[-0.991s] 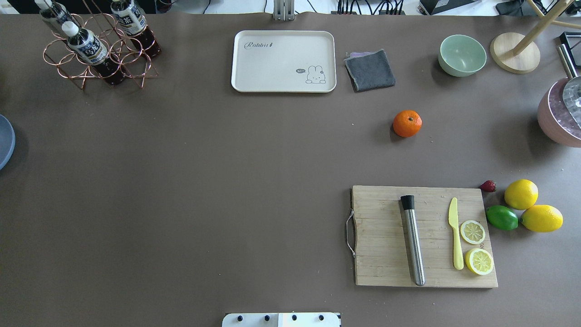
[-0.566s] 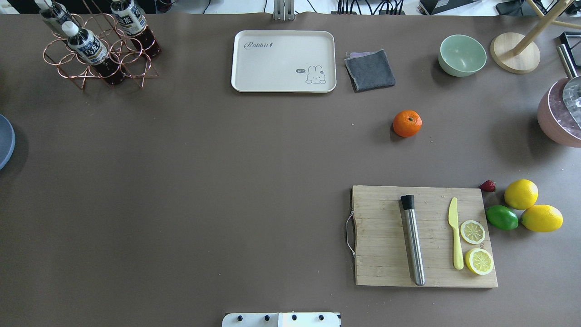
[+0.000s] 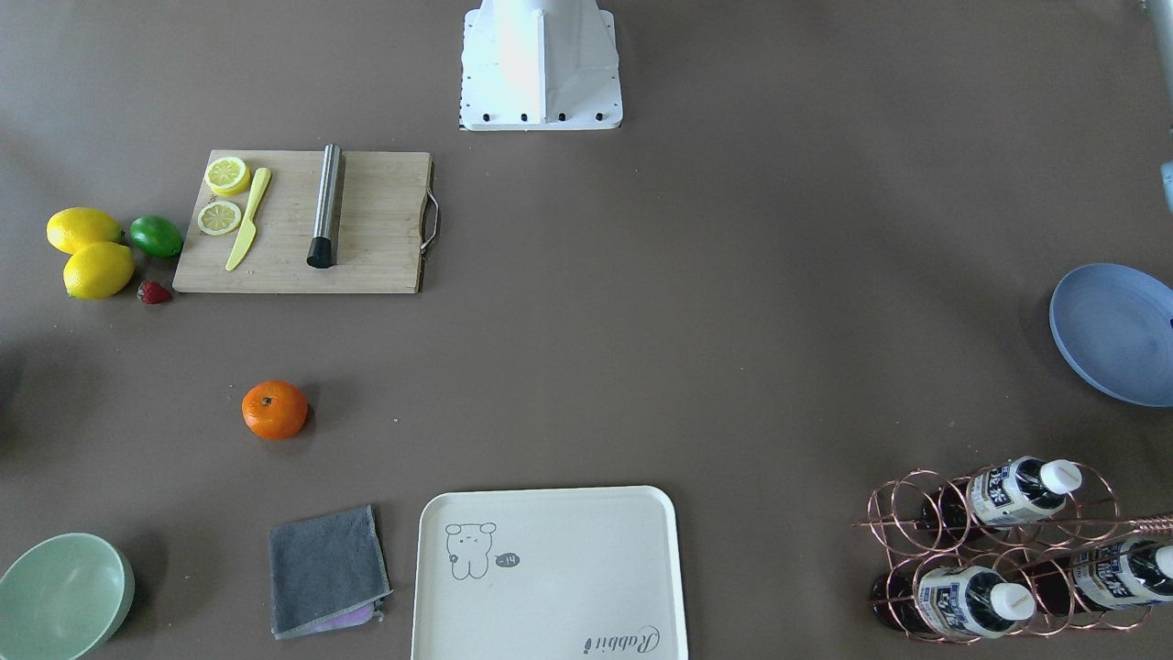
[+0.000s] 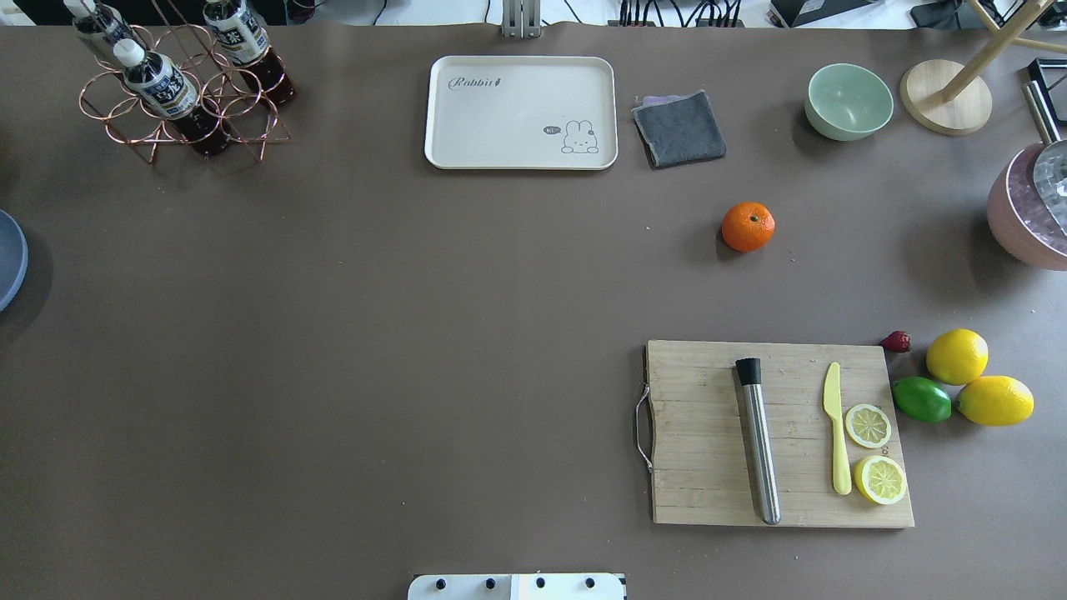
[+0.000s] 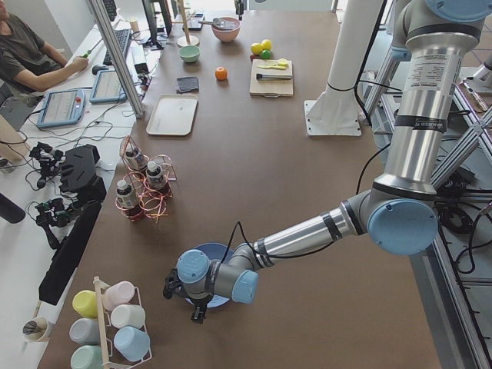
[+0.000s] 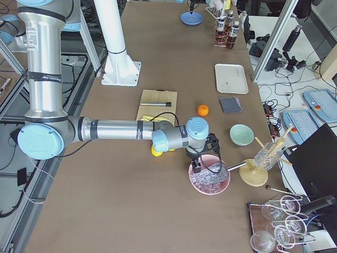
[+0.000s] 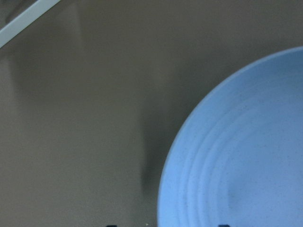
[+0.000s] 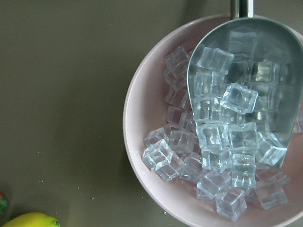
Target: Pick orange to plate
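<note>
- The brown tabletop (image 4: 333, 375) carries everything, with one tool at each end of it.
- The left tool (image 5: 188, 300) hangs low at the far-left end, over the edge of the plate. Its jaws are apart, but I cannot tell whether they are moving.
- The right tool (image 6: 202, 158) hangs over a pink bowl (image 8: 137, 109) filled with ice cubes (image 8: 213, 137). Its jaws are wide open.
- The cutting board (image 4: 708, 450) lies near the right tool, toward the robot's side.
- The plate (image 3: 1109, 335), periwinkle blue with faint rings, sits directly beneath the left tool and well apart from the right tool.
- The orange (image 4: 748, 226) rests on the tabletop near the right tool, between the cutting board and a grey cloth (image 4: 679, 127). It is well apart from the left tool and the plate, and neither tool touches it.
</note>
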`<act>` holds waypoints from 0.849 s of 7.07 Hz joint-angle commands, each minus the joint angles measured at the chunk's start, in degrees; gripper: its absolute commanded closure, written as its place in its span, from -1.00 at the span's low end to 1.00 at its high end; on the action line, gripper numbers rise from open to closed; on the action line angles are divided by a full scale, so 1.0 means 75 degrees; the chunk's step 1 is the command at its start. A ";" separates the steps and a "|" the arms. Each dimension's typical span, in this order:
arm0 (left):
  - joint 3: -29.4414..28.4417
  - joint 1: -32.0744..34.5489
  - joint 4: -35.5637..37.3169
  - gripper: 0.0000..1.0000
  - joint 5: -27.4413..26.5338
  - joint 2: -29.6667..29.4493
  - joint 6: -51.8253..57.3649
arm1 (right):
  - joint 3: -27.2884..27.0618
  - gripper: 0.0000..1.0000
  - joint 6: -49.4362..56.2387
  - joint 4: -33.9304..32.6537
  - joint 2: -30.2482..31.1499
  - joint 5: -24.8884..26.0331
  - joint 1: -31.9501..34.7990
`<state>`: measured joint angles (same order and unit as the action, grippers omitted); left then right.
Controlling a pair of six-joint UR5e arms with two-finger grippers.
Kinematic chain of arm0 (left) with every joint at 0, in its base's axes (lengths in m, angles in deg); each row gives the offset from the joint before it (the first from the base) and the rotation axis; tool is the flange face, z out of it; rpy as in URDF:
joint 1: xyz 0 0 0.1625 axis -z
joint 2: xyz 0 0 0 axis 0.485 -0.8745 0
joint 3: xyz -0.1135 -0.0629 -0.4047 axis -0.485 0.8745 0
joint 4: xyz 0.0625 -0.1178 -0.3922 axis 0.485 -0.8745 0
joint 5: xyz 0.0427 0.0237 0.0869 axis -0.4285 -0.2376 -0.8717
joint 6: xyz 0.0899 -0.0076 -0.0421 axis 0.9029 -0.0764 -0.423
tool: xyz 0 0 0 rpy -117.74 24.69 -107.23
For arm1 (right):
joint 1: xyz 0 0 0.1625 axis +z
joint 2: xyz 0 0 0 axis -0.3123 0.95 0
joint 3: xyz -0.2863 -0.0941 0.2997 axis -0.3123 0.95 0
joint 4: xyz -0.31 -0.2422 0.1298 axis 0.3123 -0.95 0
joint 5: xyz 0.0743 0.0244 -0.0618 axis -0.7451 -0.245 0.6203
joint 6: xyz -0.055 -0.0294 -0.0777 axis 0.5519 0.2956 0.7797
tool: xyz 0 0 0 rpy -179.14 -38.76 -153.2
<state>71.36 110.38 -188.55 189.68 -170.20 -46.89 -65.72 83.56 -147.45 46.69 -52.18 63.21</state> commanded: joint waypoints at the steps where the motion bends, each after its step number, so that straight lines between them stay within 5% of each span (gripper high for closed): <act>1: -0.0080 -0.0091 -0.0012 -0.32 0.0000 -0.0004 0.0000 | 0.0011 -1.00 -0.0005 0.0000 0.0007 -0.0001 -0.0015; 2: -0.0138 -0.0115 -0.0058 -0.01 -0.0012 -0.0004 0.0000 | 0.0011 -1.00 -0.0005 0.0000 0.0007 -0.0001 -0.0015; 3: -0.0138 -0.0115 -0.0059 0.63 0.0000 -0.0004 0.0000 | 0.0000 -1.00 -0.0005 0.0000 -0.0005 -0.0001 -0.0015; 4: -0.0115 -0.0115 -0.0059 1.00 0.0000 -0.0015 -0.0011 | 0.0000 -1.00 -0.0005 0.0000 0.0007 -0.0059 -0.0015; 6: 0.0210 -0.0115 -0.0024 1.00 0.0163 -0.0132 -0.0162 | -0.0140 -0.99 -0.0121 -0.0069 -0.0086 -0.0340 -0.0015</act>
<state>71.19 109.51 -188.93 190.13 -170.78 -47.31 -66.08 83.24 -147.56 46.53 -53.65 63.10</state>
